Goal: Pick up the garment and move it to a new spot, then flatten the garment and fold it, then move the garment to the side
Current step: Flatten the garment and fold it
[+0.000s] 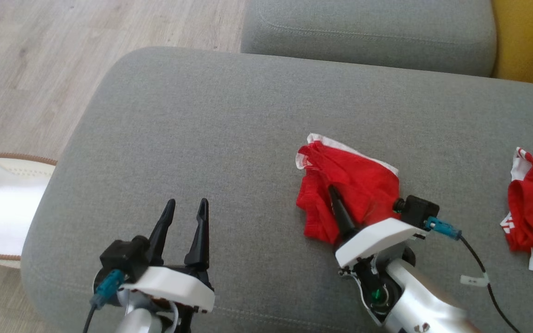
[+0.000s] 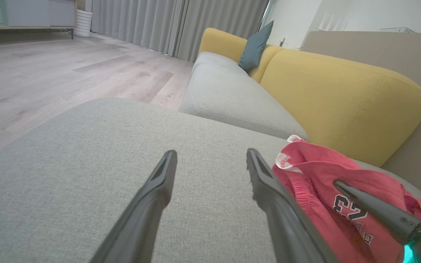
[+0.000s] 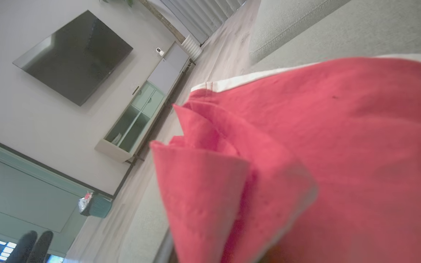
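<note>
Head view: the right gripper (image 1: 332,189) is clenched on the red garment (image 1: 368,178), which lies bunched on the grey cushion (image 1: 192,120). The left gripper (image 1: 187,203) is released, jaws spread, well apart from the garment.

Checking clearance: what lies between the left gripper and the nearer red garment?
Bare grey cushion in the head view, between the left gripper and the garment.

One right gripper (image 1: 333,192) finger beneath garment (image 1: 363,178)
</note>
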Controlling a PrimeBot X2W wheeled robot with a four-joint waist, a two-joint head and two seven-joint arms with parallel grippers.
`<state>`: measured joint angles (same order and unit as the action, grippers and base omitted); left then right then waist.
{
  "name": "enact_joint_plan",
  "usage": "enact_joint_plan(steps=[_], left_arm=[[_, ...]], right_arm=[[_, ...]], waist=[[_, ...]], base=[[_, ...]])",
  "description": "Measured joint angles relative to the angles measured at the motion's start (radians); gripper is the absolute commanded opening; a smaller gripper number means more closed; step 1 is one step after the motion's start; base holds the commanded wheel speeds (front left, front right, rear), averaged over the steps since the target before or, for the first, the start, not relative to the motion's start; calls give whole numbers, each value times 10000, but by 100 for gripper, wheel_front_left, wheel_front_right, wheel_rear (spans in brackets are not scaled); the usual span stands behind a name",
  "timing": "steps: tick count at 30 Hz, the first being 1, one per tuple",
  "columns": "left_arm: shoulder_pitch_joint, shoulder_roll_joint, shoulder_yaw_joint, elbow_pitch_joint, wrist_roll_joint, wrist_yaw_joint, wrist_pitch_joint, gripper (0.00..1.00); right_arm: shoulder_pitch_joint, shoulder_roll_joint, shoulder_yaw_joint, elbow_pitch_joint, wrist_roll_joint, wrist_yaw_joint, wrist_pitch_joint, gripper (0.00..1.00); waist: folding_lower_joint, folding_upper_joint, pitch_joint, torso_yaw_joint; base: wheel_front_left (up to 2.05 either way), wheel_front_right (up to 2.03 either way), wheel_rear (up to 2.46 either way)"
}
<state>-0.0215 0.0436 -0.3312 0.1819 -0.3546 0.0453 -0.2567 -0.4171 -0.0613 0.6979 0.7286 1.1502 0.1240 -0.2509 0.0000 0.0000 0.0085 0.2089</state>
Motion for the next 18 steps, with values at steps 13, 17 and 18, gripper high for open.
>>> enact_joint_plan(steps=[13,17,18], left_arm=[[-1,4,-48,23,-107,79,0,100],[-2,4,-40,71,-107,77,0,100],[-2,4,-36,73,-107,77,0,100]], right_arm=[[-20,-10,1670,-84,150,0,54,100],[-44,-10,2512,447,364,0,546,100],[-54,-10,2654,571,493,0,667,100]], waist=[[0,0,75,-12],[0,0,48,-21],[0,0,42,-26]], base=[[0,0,0],[0,0,0],[0,0,0]])
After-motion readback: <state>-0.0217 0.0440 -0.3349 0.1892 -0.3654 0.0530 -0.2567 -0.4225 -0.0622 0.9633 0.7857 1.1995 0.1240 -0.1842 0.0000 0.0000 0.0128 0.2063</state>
